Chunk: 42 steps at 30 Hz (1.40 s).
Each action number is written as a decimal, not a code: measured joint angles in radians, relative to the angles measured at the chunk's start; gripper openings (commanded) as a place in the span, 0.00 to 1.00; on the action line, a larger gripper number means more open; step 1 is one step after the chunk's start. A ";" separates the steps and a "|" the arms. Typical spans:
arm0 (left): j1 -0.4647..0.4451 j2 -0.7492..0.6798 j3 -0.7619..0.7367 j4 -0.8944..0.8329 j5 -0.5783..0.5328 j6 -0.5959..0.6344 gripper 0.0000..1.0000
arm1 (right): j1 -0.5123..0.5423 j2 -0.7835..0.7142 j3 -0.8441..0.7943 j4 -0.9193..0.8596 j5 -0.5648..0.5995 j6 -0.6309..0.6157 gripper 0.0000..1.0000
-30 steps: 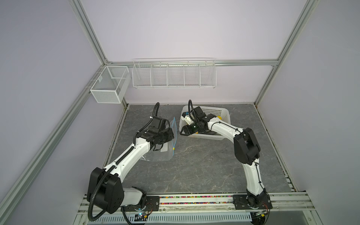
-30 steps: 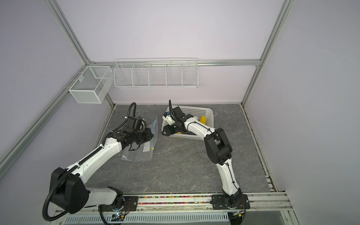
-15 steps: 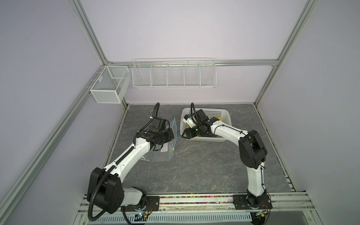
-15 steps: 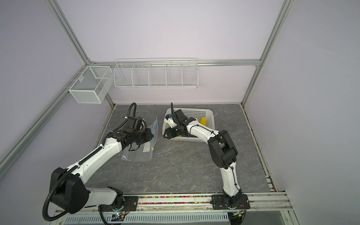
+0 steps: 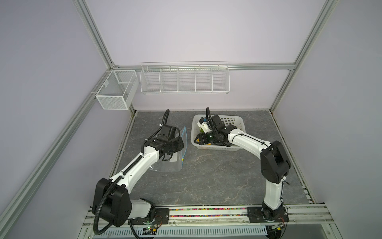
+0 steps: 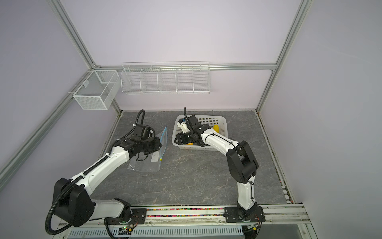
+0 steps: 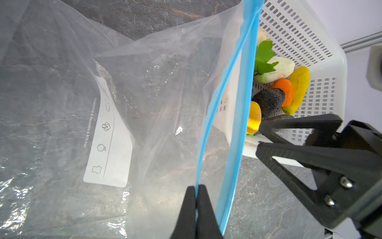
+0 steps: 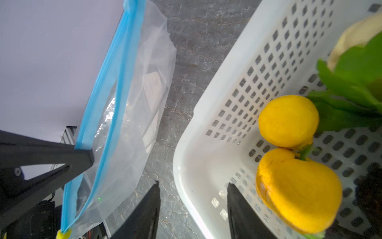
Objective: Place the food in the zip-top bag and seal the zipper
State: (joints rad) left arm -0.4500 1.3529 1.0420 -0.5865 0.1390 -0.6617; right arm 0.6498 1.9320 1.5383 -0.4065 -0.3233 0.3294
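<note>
- While the left arm reaches in on the left of both top views, the one left gripper [image 7: 197, 191] is pinched tight on a single lip of the zipper [image 7: 237, 103].
- One zip-top bag [image 5: 171, 166] hangs from that grip, with its far end lying on the grey table [image 5: 206, 182]. One white label patch [image 7: 111, 144] shows on it.
- Two blue lips of the zipper stand apart, so the mouth gapes toward the basket. One yellow slider tab [image 8: 64, 234] sits at one end of the strip.
- Just right of the bag, the one right gripper [image 8: 193, 184] has its jaws partly spread and grips nothing. One finger is outside the basket's wall and one is inside.
- One white perforated basket [image 5: 237, 122] stands just beside the bag's mouth.
- All the food seen lies in that basket. The left wrist view shows one cream piece [image 7: 261, 34], one pale cabbage [image 7: 279, 70] with green leaves, one orange [image 7: 285, 91], one dark avocado [image 7: 268, 103] and two yellow pieces [image 7: 299, 89].
</note>
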 measured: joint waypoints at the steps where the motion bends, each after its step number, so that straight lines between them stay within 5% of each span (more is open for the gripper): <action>1: 0.000 0.000 0.000 0.000 -0.001 0.000 0.00 | 0.000 -0.011 0.000 -0.008 0.030 0.006 0.55; 10: 0.000 0.000 0.007 -0.011 -0.001 0.000 0.00 | 0.000 -0.051 0.031 -0.111 0.283 0.026 0.56; 20: 0.000 0.009 0.008 0.018 0.040 -0.012 0.00 | -0.005 -0.019 0.129 -0.227 0.376 0.041 0.56; 42: 0.000 0.020 0.007 0.055 0.069 -0.041 0.00 | -0.013 0.134 0.237 -0.340 0.326 0.038 0.58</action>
State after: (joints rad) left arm -0.4500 1.3731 1.0492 -0.5320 0.2081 -0.7029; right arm 0.6369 2.0655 1.7748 -0.7464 0.0029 0.3672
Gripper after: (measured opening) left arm 0.047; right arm 0.570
